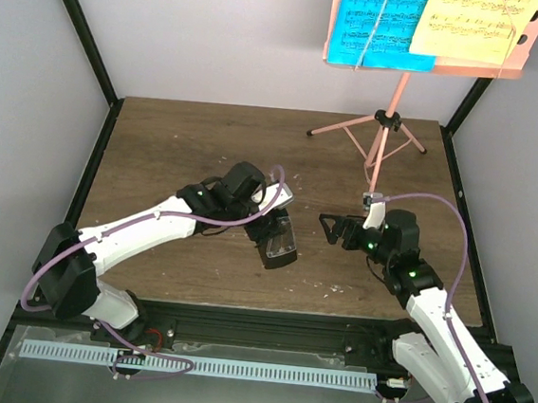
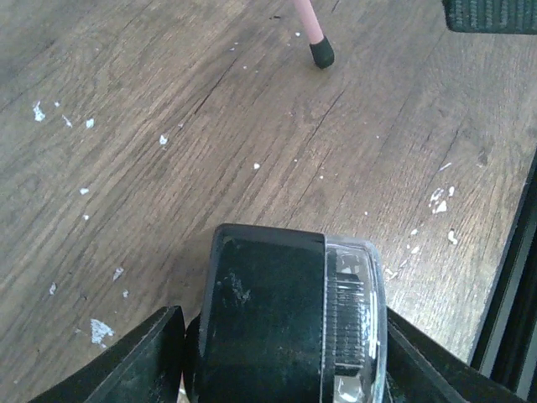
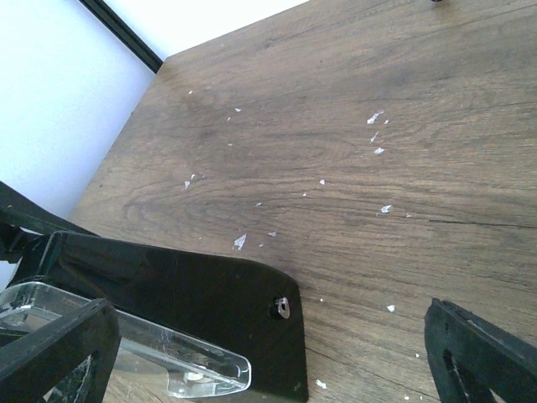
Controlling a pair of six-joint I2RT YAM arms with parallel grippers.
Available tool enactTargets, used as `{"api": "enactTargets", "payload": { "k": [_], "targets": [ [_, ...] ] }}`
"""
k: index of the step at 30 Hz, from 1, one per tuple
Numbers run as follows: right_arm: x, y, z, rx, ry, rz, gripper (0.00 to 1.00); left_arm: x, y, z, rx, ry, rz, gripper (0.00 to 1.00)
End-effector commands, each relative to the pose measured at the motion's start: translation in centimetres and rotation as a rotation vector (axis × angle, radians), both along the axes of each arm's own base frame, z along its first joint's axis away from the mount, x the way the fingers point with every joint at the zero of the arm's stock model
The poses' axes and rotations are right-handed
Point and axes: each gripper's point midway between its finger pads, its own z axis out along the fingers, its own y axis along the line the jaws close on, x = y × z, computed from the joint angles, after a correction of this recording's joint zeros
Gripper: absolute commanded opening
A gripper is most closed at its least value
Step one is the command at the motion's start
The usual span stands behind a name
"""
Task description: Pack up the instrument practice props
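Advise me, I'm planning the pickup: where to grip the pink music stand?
Probably the bare pole between tripod hub and desk, approached from the near side, jaws level: it is thin and upright, while legs splay and pages cover the desk.

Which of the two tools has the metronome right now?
The left tool, closed on the small black pyramid-shaped metronome with its clear front. The right tool is open beside it, gripping nothing.
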Motion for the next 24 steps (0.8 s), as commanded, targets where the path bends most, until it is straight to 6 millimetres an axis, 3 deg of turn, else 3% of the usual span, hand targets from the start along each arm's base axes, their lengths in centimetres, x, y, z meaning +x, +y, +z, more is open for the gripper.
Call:
{"api": "enactTargets", "payload": {
  "k": [1,9,14,17,19,24],
  "targets": [
    [0.2,-0.6,0.3,0.007,-0.018,-0.03,1.0,0.1,0.2,0.5,-0.001,-0.038,0.01,0.55],
    [0.2,-0.9,0.2,0.004,-0.016,-0.047,1.0,0.5,0.6,0.3,0.03,-0.056,0.047,0.46],
    [0.2,-1.3,0.6,-0.004,-0.022,-0.074,1.0,2.7,3.4,0.2,0.068,-0.048,0.339,0.42],
    [0.0,-1.7,0.7,-0.009,-0.023,-0.091,1.0,2.2,3.4,0.2,0.022,0.022,0.435,0.44],
    [0.0,-1.8,0.6,-0.01,-0.026,-0.098,1.0,1.3,2.4,0.4,-0.014,0.052,0.448,0.48],
    [-0.1,-2.2,0.7,-0.016,-0.035,-0.114,1.0,-1.1,-0.4,1.2,-0.04,0.079,0.38,0.82]
  ]
}}
